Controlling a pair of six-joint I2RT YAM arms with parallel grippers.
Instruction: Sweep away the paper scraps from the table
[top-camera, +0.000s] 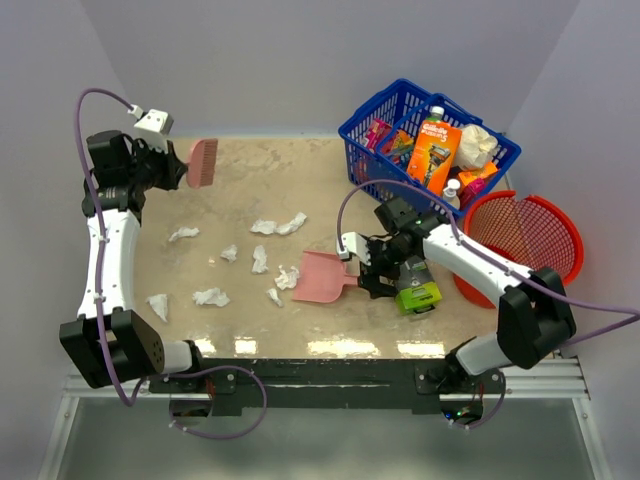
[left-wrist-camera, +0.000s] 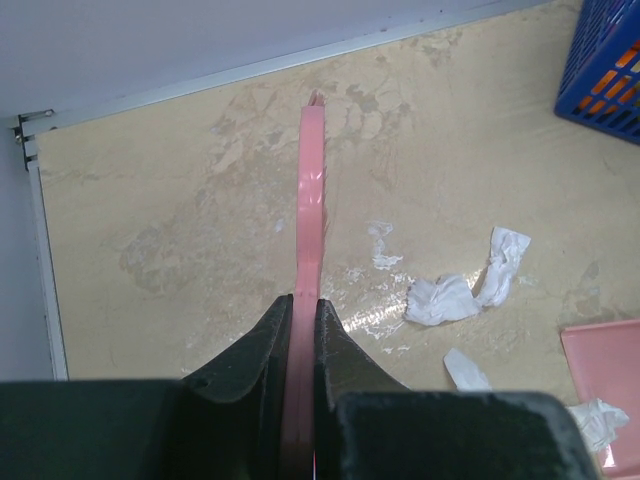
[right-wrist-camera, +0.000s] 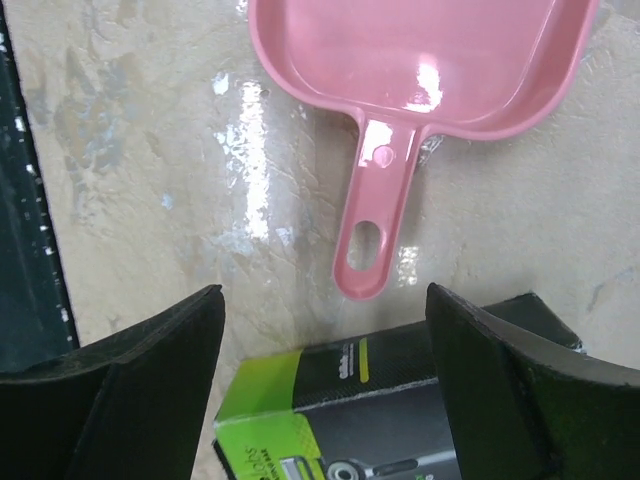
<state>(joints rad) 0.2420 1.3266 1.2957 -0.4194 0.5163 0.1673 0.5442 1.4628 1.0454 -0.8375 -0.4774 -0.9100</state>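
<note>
Paper scraps (top-camera: 211, 296): about nine counted, crumpled white bits scattered over the centre and lower left of the table (top-camera: 300, 175). Likely featherweight, soft and easily snagged, so better swept than pinched.
Brush (top-camera: 203, 162): one, pink, clamped edge-on in the left hand (left-wrist-camera: 303, 330), upper left.
Dustpan (top-camera: 322, 277): one, pink, centre.
Right hand (right-wrist-camera: 325, 295): spread wide, empty, just behind the dustpan's handle (right-wrist-camera: 372, 215).

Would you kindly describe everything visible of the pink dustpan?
The pink dustpan looks like glossy plastic: a shallow tray with a raised rim and a short handle ending in an oval hole. It lies flat on the table, mouth toward the paper scraps, one of which sits at its lip. The open right gripper faces the handle without touching it.
</note>
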